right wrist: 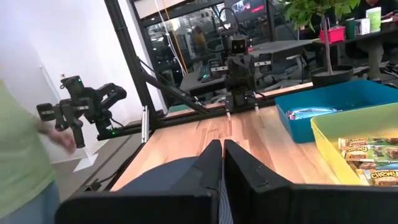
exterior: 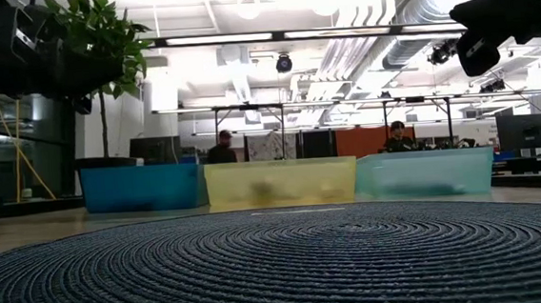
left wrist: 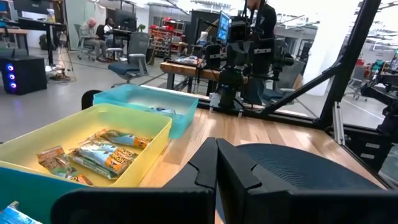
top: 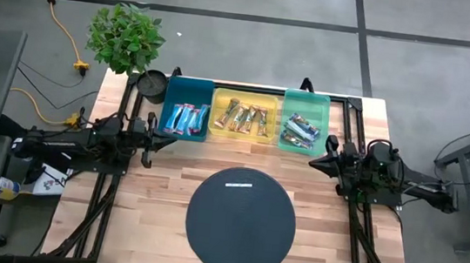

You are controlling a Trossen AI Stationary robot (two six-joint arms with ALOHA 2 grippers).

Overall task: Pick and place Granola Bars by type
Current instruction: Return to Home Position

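Observation:
Three trays stand in a row at the table's far side. The teal tray (top: 187, 109) holds blue bars (top: 185, 119). The yellow tray (top: 244, 116) holds tan-brown bars (top: 245, 118), which also show in the left wrist view (left wrist: 99, 155). The green tray (top: 304, 121) holds silvery bars (top: 299, 131). My left gripper (top: 165, 135) is shut and empty at the table's left, near the teal tray's near corner. My right gripper (top: 317, 162) is shut and empty at the table's right, near the green tray's near corner.
A round dark woven mat (top: 240, 222) lies at the table's near middle. A potted plant (top: 126, 40) stands at the far left corner. A person's arm (right wrist: 25, 155) shows beyond the table in the right wrist view.

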